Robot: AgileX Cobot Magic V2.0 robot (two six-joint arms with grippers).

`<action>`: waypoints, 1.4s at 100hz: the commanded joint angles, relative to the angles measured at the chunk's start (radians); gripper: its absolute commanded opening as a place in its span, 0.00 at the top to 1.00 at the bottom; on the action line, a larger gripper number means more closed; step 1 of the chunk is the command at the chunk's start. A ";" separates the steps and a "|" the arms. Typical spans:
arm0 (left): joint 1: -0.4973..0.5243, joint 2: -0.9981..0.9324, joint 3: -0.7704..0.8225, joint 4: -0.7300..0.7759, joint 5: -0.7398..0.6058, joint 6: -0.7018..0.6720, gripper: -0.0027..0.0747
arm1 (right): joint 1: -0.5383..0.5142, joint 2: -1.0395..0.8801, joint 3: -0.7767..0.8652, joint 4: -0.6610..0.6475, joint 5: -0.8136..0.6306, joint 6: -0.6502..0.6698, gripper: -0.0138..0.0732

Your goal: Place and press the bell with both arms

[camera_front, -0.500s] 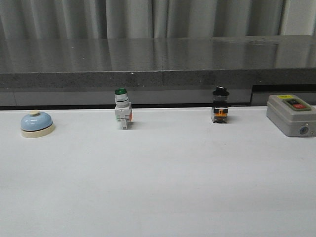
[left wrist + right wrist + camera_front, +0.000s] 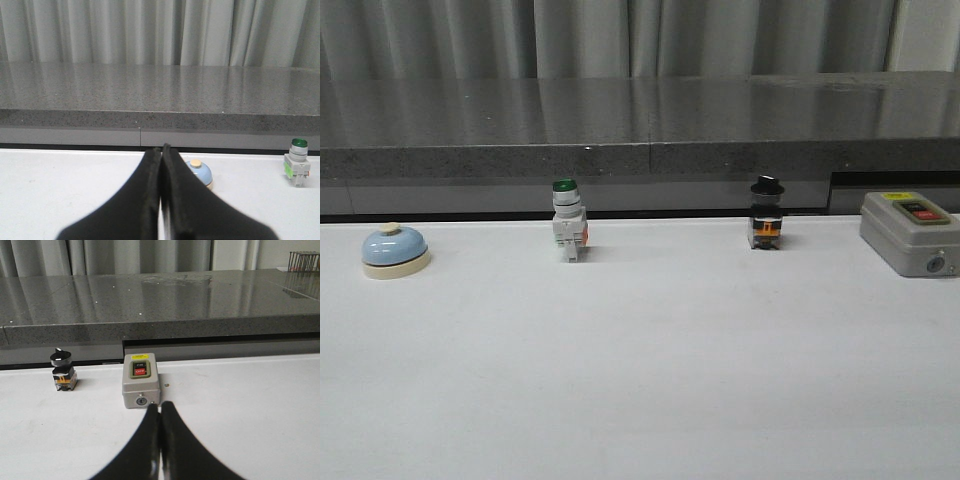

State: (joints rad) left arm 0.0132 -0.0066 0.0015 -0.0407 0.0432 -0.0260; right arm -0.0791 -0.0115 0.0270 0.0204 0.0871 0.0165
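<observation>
Four items on the white table point(image 2: 640, 380), one of each: one bell point(image 2: 395, 249), one green-capped switch point(image 2: 568, 232), one black-knobbed switch point(image 2: 766, 226), one grey button box point(image 2: 911, 233). Two grippers, seen only in the wrist views; neither arm shows in the front view.

Near: left gripper point(image 2: 162, 150), fingers pressed together tip to tip, nothing between them. Right gripper point(image 2: 160, 406), same, fingers closed on nothing.

Bell sits upright on its cream base at the far left of the table, near the back edge, cream knob pointing straight up; round dome, so no long axis along the table, its only axis is vertical. In the left wrist view the bell lies well beyond the closed fingertips and a little to one side, partly hidden by one finger, not touching as far as can be told. The green-capped switch stands well off to the side of it.

In the right wrist view the grey button box lies well past the fingertips, apart from them; black-knobbed switch beside it.

Far: grey stone ledge point(image 2: 640, 120) behind the table, grey curtain point(image 2: 620, 35) behind that.
</observation>
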 commanded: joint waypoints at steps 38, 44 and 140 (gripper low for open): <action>0.002 -0.027 0.041 0.001 -0.085 -0.009 0.99 | -0.001 -0.017 -0.016 -0.005 -0.077 -0.003 0.91; 0.002 -0.027 0.041 -0.001 -0.081 -0.009 0.99 | -0.001 -0.017 -0.016 -0.005 -0.077 -0.003 0.91; 0.002 0.751 -0.583 0.003 0.126 -0.009 0.99 | -0.001 -0.017 -0.016 -0.005 -0.077 -0.003 0.91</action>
State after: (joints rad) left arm 0.0156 0.6409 -0.4738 -0.0372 0.1675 -0.0260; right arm -0.0791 -0.0115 0.0270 0.0204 0.0871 0.0165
